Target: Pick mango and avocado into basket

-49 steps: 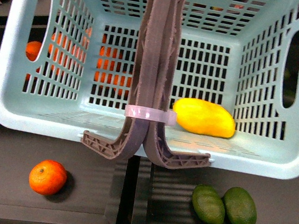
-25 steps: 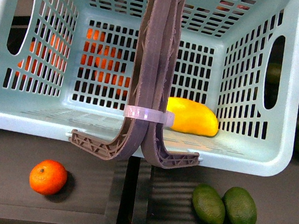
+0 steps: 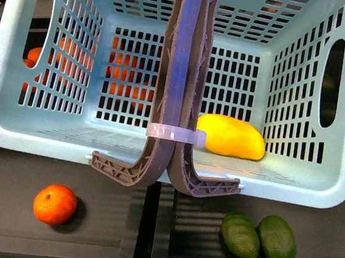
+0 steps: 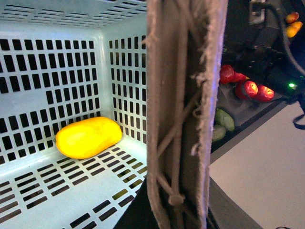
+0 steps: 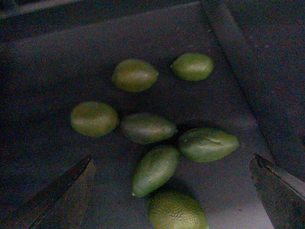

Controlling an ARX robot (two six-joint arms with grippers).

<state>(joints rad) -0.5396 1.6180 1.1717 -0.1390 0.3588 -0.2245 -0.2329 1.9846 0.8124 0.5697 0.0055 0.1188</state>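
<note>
Already loaded: the mango (image 3: 231, 136) lies on the slotted floor of the basket (image 3: 17, 131), toward 4 o'clock in the front view, close to the side wall.
Avocado (image 5: 156, 170): dark green and smooth, lying on its side in a tight cluster of green fruits (image 5: 94, 119) below the right wrist.
Handling (judged): moderately heavy and firm but easily bruised; its smooth skin is likely slippery and its rounded form is prone to roll.
Hold point (judged): across the widest middle, with the pads on the long flanks.
Right gripper (image 5: 172, 159): fingers spread wide, holding nothing, poised above the cluster.
Left gripper: holding the basket by its bound handles.
Handles (image 3: 184, 90): raised together and bound by a pale band (image 3: 174, 133); the basket hangs tilted from them.
Surface (image 3: 97, 237): dark, matte, stepped shelving.
Room: an orange citrus (image 3: 55, 204) sits at 8 o'clock below the basket and two green fruits (image 3: 240, 236) at 6 o'clock; neighbours crowd the avocado, so finger clearance looks tight.
</note>
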